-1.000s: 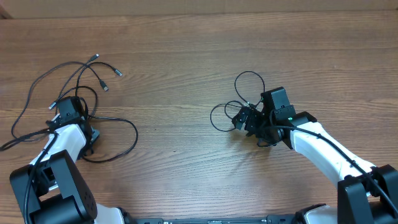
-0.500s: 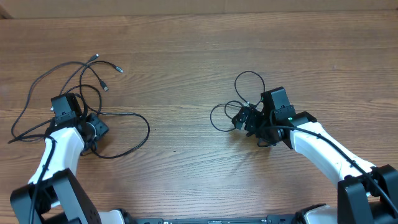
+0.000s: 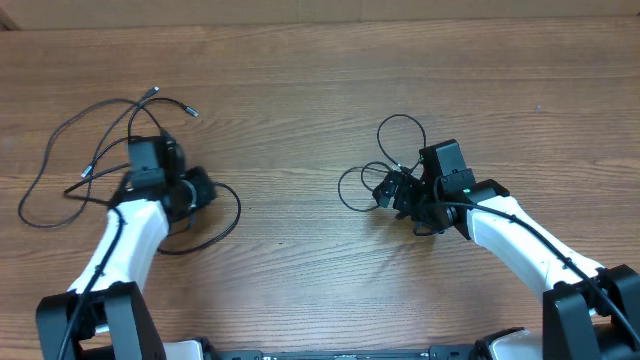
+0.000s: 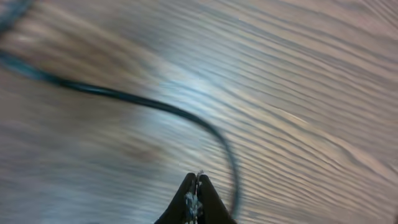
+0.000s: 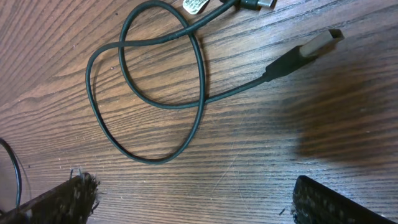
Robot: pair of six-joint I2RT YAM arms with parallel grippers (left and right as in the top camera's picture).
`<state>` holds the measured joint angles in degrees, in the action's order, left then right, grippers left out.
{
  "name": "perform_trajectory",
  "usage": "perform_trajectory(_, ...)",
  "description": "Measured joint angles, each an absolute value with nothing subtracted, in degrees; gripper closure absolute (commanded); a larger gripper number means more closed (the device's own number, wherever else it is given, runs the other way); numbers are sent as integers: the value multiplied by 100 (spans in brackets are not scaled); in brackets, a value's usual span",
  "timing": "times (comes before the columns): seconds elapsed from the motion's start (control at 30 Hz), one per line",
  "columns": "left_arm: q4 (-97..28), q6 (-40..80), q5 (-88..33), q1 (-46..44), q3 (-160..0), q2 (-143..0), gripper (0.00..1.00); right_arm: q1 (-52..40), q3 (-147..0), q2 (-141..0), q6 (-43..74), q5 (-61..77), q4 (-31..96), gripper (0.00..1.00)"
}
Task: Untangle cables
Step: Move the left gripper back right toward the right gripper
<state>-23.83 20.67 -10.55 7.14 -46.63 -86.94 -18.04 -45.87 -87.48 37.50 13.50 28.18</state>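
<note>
Right gripper (image 5: pixel 193 190), jaws apart, hovers nearest the small looped cable (image 5: pixel 200 81) lying just ahead, plug (image 5: pixel 308 46) pointing up-right; left gripper (image 4: pixel 196 199), tips together (on cord or not, unclear), sits at right edge of the bigger tangle (image 3: pixel 95 165).

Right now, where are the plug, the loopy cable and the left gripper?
plug (image 5: pixel 322 40), right wrist view, on its silver tip.
cable (image 5: pixel 202 78), right wrist view, on the right side of its loop.
left gripper (image 4: pixel 196 182), left wrist view, between its closed fingertips.
</note>
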Motion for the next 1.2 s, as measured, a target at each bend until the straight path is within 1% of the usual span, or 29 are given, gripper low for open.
perform_trajectory(0.27,-2246,2053,-1118,-108,-4663,-8696,92,-1804,-4587,-8748,3750,1347,2829,0)
perform_trajectory(0.37,-2244,2049,-1122,-390,-4663,-8696,87,-1804,-4587,-8748,3752,1350,2825,0)
perform_trajectory(0.53,-2244,2053,-1157,-851,-4663,-8696,88,-1804,-4587,-8748,3754,1350,2832,0)
perform_trajectory(0.67,-2244,2051,-1367,-1173,-4663,-8696,93,-1804,-4587,-8748,3752,1347,2829,0)
perform_trajectory(0.93,-1997,2255,-1623,-2152,-4659,-8711,92,-1804,-4587,-8748,3752,1347,2808,0)
perform_trajectory(1.07,-1601,2364,-1656,-2681,-4659,-8774,90,-1804,-4587,-8748,3750,1347,2808,0)
perform_trajectory(1.13,-1389,2386,-1656,-2926,-4661,-8840,87,-1804,-4587,-8748,3752,1347,2805,0)
perform_trajectory(1.17,-1299,2399,-1653,-3030,-4659,-8879,84,-1804,-4587,-8748,3750,1347,2808,1)
perform_trajectory(1.2,-1201,2405,-1651,-3127,-4659,-8923,83,-1804,-4587,-8748,3750,1350,2808,6)
